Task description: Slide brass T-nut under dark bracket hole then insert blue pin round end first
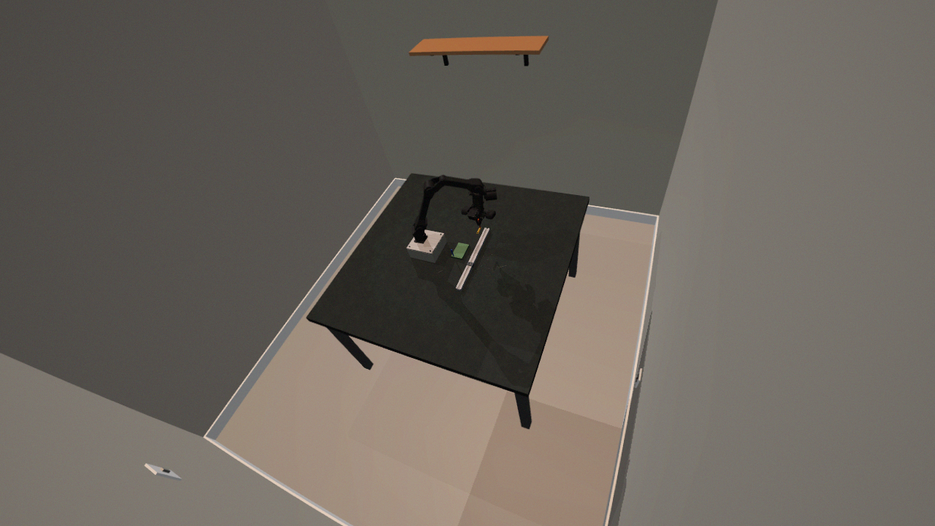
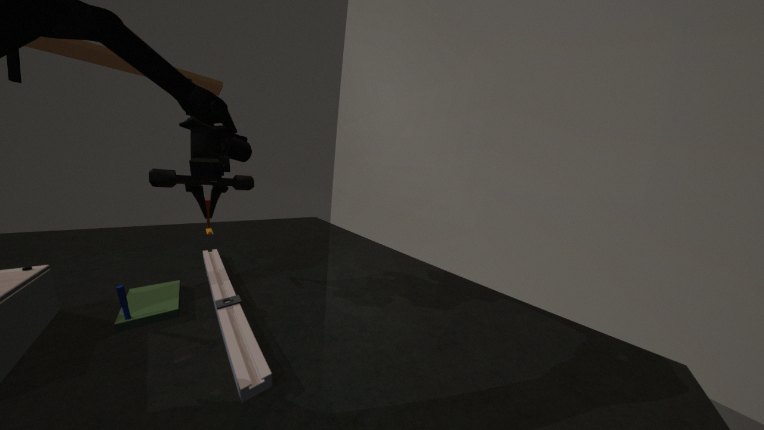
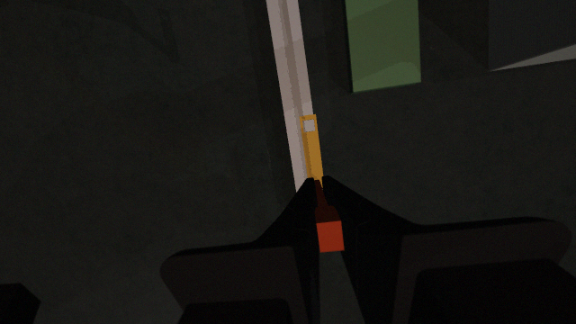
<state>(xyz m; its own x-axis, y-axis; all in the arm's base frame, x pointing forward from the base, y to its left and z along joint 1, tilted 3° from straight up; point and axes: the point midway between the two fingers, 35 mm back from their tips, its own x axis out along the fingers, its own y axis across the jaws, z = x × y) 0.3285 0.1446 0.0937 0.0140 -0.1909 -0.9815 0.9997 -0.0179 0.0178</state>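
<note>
My gripper [image 2: 208, 215] [image 3: 318, 184] is shut on the orange handle [image 2: 208, 203] [image 3: 330, 236] of the brass T-nut [image 2: 209, 231] [image 3: 313, 150] [image 1: 478, 230]. The nut hangs below the fingertips, above the far end of the aluminum rail [image 2: 244, 347] [image 3: 288, 67] [image 1: 464, 277]. In the wrist view it overlaps the rail's right side. The dark bracket [image 2: 235, 301] [image 1: 470, 263] with its hole lies across the rail's middle. The blue pin [image 2: 123, 302] [image 1: 451, 252] stands slightly tilted at the edge of the green tray [image 2: 154, 299] [image 3: 384, 45] [image 1: 461, 250]. The wrist view shows neither pin nor bracket.
The arm's pale-topped base box [image 1: 426, 243] [image 2: 21, 315] stands left of the green tray in the top and exterior views. All of it rests on the dark table [image 1: 405, 313] [image 2: 400, 342]. An orange shelf [image 1: 480, 44] hangs on the wall behind.
</note>
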